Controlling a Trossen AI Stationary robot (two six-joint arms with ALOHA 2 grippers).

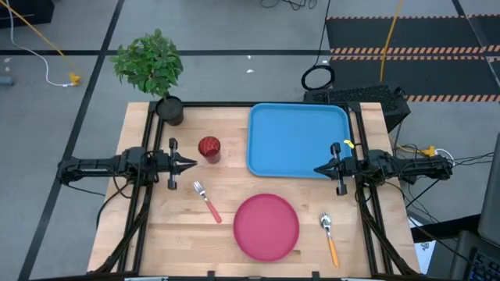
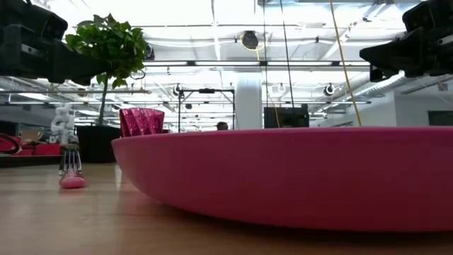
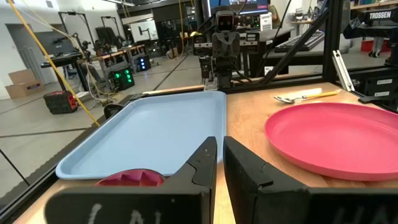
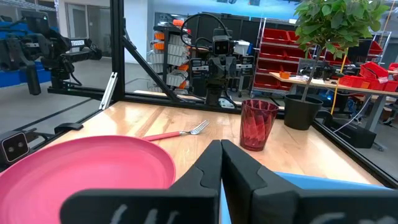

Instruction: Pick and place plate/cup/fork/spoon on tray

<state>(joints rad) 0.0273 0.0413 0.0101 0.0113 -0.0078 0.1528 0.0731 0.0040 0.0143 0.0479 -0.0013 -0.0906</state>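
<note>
Nothing on tray (image 1: 298, 140) yet. Left gripper (image 1: 190, 164) nearly clenched, right gripper (image 1: 319, 168) clenched, both empty. Spread left fingers before descending over cup (image 1: 208, 148).

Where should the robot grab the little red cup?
Best guess: pinch the cup across its side walls near the rim, coming straight from the left gripper, which sits right beside it. It stands upright with its open mouth up, narrow enough for two fingers, with bare table around it.
</note>
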